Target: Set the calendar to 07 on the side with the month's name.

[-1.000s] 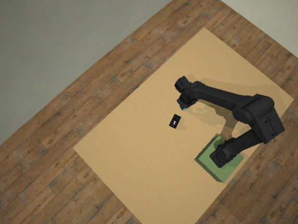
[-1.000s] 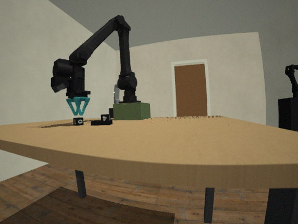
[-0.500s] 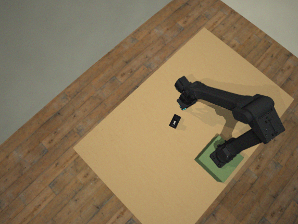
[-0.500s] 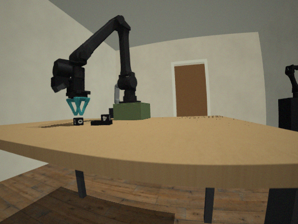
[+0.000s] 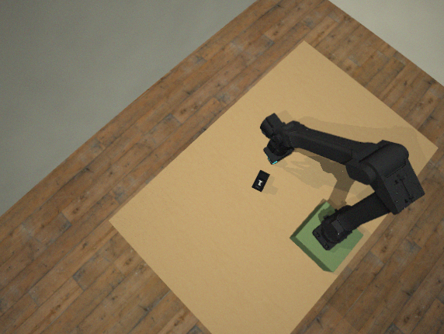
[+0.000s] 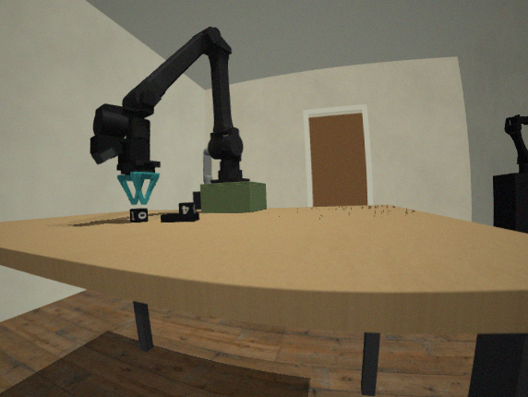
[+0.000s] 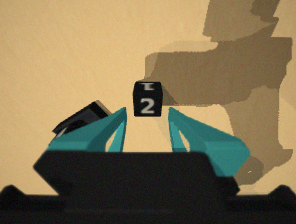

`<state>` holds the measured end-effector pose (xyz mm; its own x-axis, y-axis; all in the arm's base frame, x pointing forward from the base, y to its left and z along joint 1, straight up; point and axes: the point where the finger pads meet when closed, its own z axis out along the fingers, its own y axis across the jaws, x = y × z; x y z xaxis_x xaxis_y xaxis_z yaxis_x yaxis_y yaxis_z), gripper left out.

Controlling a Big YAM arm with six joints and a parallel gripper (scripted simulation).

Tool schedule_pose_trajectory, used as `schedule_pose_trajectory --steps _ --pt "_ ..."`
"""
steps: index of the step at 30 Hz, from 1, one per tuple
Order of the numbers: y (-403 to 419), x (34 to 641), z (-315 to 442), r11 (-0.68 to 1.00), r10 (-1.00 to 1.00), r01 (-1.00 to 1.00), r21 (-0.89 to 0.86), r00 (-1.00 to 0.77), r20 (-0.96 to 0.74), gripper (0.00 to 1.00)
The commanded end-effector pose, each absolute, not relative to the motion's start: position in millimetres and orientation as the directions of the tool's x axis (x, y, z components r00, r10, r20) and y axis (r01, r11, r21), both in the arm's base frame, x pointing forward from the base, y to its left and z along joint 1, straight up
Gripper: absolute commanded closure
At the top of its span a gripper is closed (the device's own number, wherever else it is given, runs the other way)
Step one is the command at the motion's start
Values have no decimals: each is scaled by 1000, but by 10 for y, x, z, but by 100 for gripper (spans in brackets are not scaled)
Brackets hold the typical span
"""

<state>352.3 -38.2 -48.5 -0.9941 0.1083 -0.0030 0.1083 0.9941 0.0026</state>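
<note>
Bare walls, plank floor, brown door at the back; pale wood table, green base block at one long edge, nearer the table's bottom corner than its top one, seen from above. Tray lies approx. mid-table, between the block and the opposite long edge, looks flat. One cube is in it, at one end w/ the other slot unfilled; ext. view shows a 4 on its side, digit looks tipped or upside down, hard to tell. Other cube is out on the wood, just beside the tray, toward the table's top corner; 2 faces the wrist cam, 0 on a side in ext. view, lying sideways or upright, can't tell. Gripper hovers over that loose cube, fingers abt. half open, nothing held. So: tray placed OK, one cube in, date not 07 as far as shown. Month's name not readable, so can't confirm which side counts. Left, prob.: grip loose cube, turn if req'd, seat next to the other, check 0 and 7 upright, fix the seated one if wrong, let go, all still.

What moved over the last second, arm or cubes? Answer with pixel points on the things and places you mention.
Nothing visibly changed. Nothing was gripped or released: the hand (image 5: 273,161) (image 6: 138,203) (image 7: 147,112) is open above the loose cube (image 6: 138,215) (image 7: 147,100). The other cube (image 5: 258,184) (image 6: 186,210) (image 7: 61,131) stayed in the tray (image 5: 265,173) (image 6: 170,219) (image 7: 93,107), and the arm (image 5: 326,145) (image 6: 173,66) kept its pose.
</note>
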Motion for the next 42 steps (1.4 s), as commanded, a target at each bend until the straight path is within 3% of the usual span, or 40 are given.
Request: schedule_pose_trajectory --steps 1,42 --pt "-414 3628 -471 994 110 110 3 -994 -17 54" --pt "-402 3543 -690 994 110 110 3 -994 -8 54"
